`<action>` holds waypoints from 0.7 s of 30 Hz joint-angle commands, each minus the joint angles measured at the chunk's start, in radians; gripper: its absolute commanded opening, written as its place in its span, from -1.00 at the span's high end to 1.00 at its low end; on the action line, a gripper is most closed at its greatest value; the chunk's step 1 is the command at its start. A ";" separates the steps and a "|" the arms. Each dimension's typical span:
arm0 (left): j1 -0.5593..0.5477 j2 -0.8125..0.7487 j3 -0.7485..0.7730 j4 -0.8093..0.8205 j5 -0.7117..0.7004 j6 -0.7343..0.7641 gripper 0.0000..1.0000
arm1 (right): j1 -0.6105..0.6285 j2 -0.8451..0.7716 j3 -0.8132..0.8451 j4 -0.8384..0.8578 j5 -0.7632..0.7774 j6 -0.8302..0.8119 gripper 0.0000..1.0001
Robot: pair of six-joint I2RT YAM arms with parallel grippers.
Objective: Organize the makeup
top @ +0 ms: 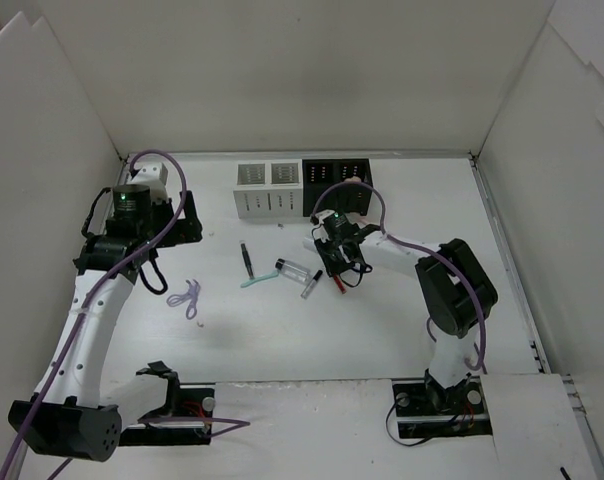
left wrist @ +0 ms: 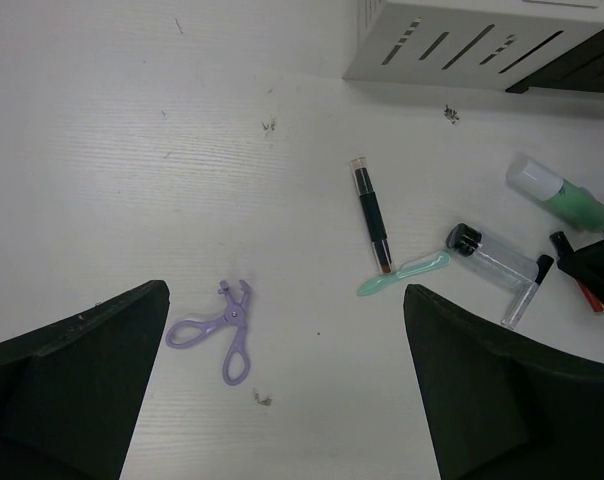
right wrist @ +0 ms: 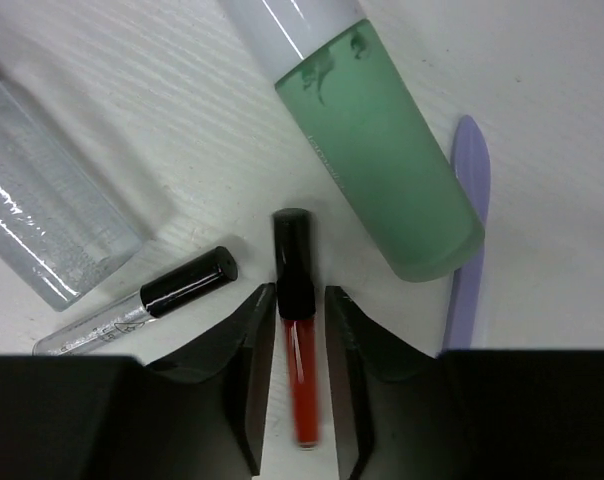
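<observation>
Right pincer (right wrist: 300, 300) sits low over the table (right wrist: 542, 90), jaws narrowly parted astride the red stick (right wrist: 302, 390). Slivers of table show on both sides, so it seems not yet clamped, though this close view leaves that unsure. Ahead and to its right lies the mint-green tube (right wrist: 382, 170), and ahead-left the clear vial (right wrist: 42, 220). A purple stick (right wrist: 468, 230) lies past the tube. A thin clear stick (right wrist: 147, 300) rests just left of the fingers. The fingers run along the red stick, likely to pinch its narrow sides. Left pincer (left wrist: 285, 300) is spread wide, holding nothing.

The slotted boxes (top: 268, 189) are set at the desk's (top: 282, 345) back, with the vial (top: 293, 270) and a stick (top: 247, 258) laid before them and the curler (top: 187, 297) well left.
</observation>
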 commanded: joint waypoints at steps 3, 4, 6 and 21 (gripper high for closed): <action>0.007 0.001 0.022 0.057 0.017 0.008 -0.99 | 0.013 -0.045 -0.010 0.005 0.071 -0.002 0.76; 0.007 0.001 0.022 0.058 0.018 0.008 -0.99 | 0.016 -0.074 -0.022 0.007 0.068 -0.003 0.90; 0.007 0.001 0.022 0.060 0.023 0.008 -0.99 | 0.021 -0.115 -0.027 0.003 0.075 -0.008 1.00; 0.007 0.021 0.017 0.068 0.029 0.003 -0.99 | 0.018 -0.271 0.437 0.054 0.135 -0.126 1.00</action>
